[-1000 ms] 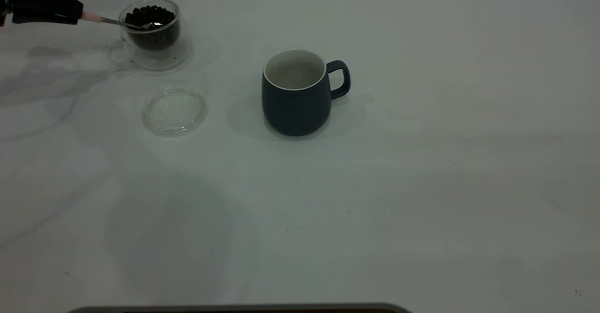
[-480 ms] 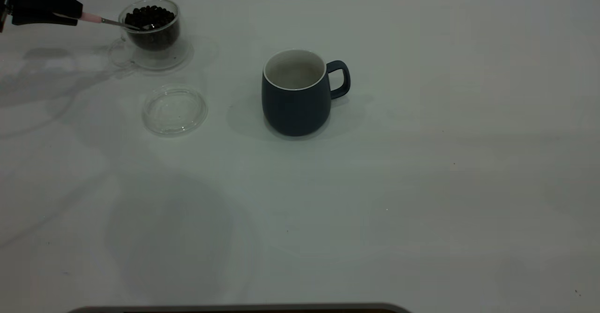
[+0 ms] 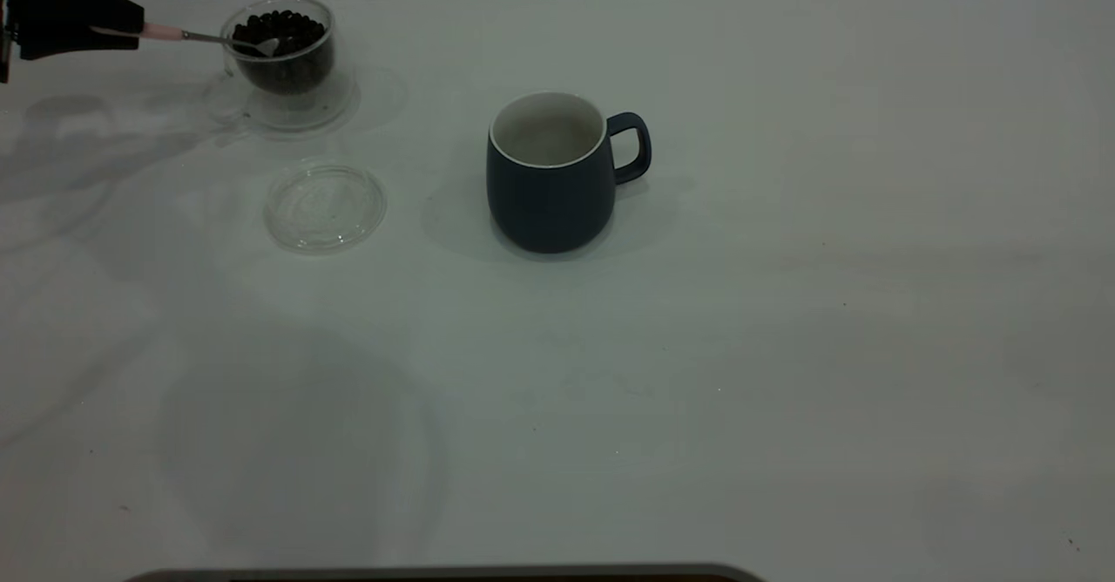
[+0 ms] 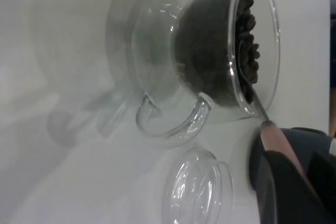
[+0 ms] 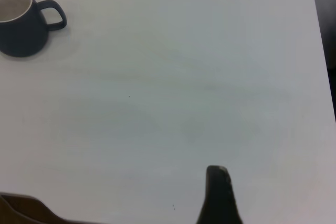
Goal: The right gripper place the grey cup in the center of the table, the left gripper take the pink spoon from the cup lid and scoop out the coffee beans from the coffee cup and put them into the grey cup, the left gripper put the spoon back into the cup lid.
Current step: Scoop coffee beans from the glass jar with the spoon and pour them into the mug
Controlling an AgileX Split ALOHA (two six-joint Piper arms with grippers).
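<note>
The black tapered left gripper (image 3: 131,31) is clamped on the pale pink handle of the small metal-bowled pink spoon (image 3: 209,38), its bowl resting among the dark coffee beans (image 3: 283,29) in the clear glass coffee cup (image 3: 280,50). To do this well: dig under the heap, level the bowl, lift clear of the rim. The slate-blue grey cup (image 3: 549,177) waits mid-table; the flat clear cup lid (image 3: 324,206) lies between. The right gripper (image 5: 218,192) is parked, fingers unclear.

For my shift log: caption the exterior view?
Left gripper dips pink spoon into coffee beans; grey cup waits mid-table.
</note>
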